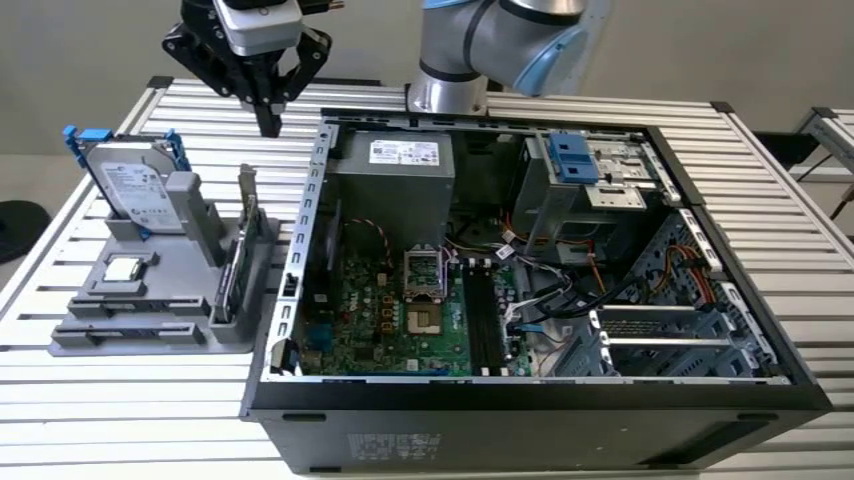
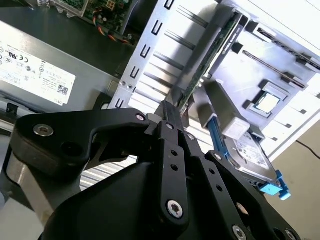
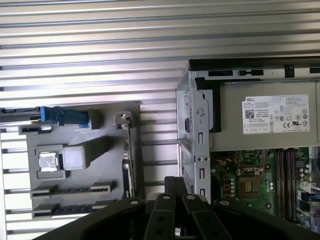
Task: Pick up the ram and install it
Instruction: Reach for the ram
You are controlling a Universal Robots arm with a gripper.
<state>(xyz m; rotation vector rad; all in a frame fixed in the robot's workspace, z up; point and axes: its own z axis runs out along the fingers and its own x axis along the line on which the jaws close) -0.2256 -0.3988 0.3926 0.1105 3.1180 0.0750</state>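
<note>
The ram (image 1: 230,272) is a thin dark stick standing on its long edge in the grey holder (image 1: 134,335), at the exterior view's left of the open computer case (image 1: 694,195). It also runs as a narrow dark strip in the second wrist view (image 2: 207,60) and is seen edge-on in the first wrist view (image 3: 128,162). My gripper (image 1: 271,122) hangs above the table behind the holder, higher than the ram and apart from it. Its black fingers (image 2: 169,107) are pressed together with nothing between them. The long dark memory slots (image 1: 481,322) on the motherboard lie inside the case.
A silver hard drive with a blue bracket (image 1: 134,180) stands in the holder, and a small square processor (image 1: 123,268) lies in front of it. The case's metal side wall (image 1: 318,200) rises right beside the expansion card in the holder. The arm's base (image 1: 454,70) stands behind the case.
</note>
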